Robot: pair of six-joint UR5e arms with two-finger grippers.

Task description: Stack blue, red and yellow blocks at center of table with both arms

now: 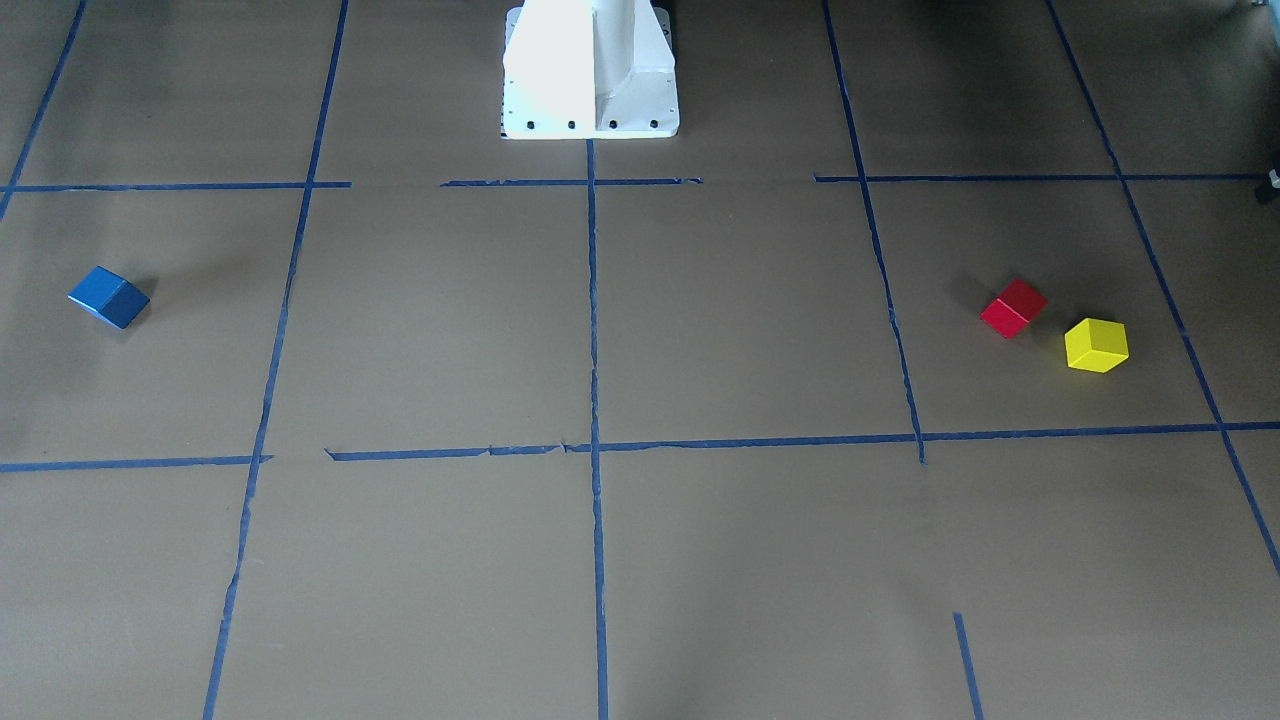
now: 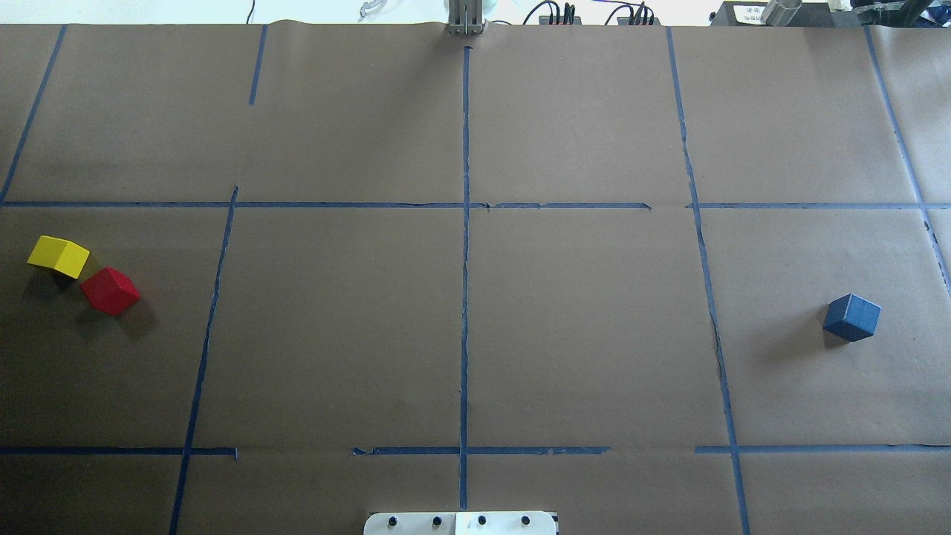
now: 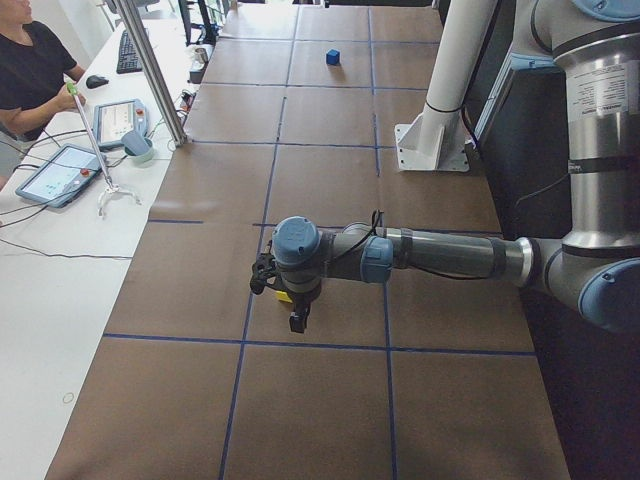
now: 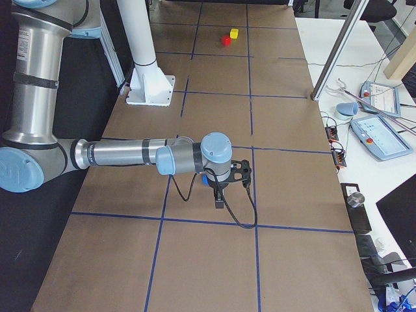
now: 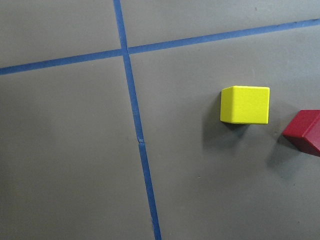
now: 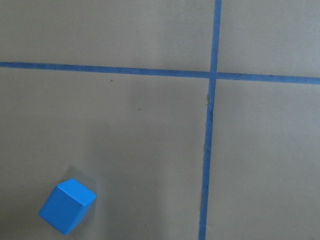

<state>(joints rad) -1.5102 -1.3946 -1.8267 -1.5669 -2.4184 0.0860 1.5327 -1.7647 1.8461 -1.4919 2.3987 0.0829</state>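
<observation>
The blue block (image 1: 109, 296) lies alone on the robot's right side of the brown table; it also shows in the overhead view (image 2: 851, 317) and the right wrist view (image 6: 67, 206). The red block (image 2: 110, 290) and yellow block (image 2: 59, 255) lie close together, slightly apart, on the robot's left side; both show in the left wrist view, yellow (image 5: 245, 104) and red (image 5: 305, 131) at the edge. My left gripper (image 3: 297, 320) hangs above the yellow and red blocks. My right gripper (image 4: 220, 203) hangs above the blue block's area. Both show only in side views; they are open.
The white robot base (image 1: 590, 70) stands at the table's robot-side edge. Blue tape lines (image 2: 465, 297) divide the table into squares. An operator (image 3: 30, 75), tablets (image 3: 55, 172) and a metal post (image 3: 155, 70) are beside the table's far side.
</observation>
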